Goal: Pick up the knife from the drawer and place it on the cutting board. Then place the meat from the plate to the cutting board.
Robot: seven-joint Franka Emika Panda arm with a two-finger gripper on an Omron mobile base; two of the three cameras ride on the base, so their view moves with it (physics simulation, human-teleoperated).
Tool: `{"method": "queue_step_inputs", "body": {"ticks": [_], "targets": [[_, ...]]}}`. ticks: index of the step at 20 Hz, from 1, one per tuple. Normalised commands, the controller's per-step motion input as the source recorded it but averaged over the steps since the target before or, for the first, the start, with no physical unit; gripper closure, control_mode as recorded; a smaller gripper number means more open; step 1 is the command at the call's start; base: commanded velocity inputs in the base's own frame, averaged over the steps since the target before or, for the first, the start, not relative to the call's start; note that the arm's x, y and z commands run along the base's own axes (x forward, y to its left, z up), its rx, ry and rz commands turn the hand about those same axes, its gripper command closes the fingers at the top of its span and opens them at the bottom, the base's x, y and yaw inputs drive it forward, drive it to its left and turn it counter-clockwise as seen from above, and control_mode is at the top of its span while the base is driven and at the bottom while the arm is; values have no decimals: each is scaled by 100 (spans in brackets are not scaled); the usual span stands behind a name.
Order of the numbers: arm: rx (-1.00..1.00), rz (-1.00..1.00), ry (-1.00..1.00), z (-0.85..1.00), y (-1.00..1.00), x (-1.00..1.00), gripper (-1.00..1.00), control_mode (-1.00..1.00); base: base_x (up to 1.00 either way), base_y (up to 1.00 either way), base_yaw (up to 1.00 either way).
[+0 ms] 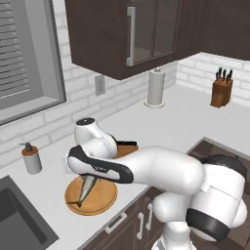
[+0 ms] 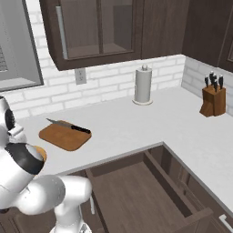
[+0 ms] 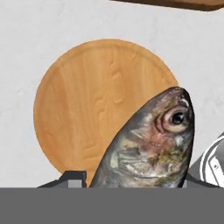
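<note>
Now, from the left base view, we see the fish [image 1: 88,188] hanging tail-down under the hand, lifted over the plate [image 1: 100,201], with the cutting board [image 1: 128,150] just beyond, up and to the right. From the right base view, the board [image 2: 63,135] lies near the arm's elbow, the knife [image 2: 68,125] already along its far edge. Through the hand view, our claw [image 3: 131,177] is clenched on the fish [image 3: 148,144], head uppermost; the board's edge [image 3: 175,3] sits past the plate [image 3: 87,100].
</note>
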Motion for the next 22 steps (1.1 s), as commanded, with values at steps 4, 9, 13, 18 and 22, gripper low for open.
{"method": "queue_step_inputs", "body": {"ticks": [4, 9, 13, 18, 22], "targets": [[0, 35, 0, 11, -44, 20, 100, -100, 0, 0, 0], [0, 36, 0, 11, -19, 10, 100, -100, 0, 0, 0], [-6, 33, 0, 0, 0, 33, 100, -100, 0, 0, 0], [-4, 36, 0, 1, 0, 55, 100, -100, 0, 0, 0], [-1, 40, 0, 3, 0, 53, 100, -100, 0, 0, 0]]}}
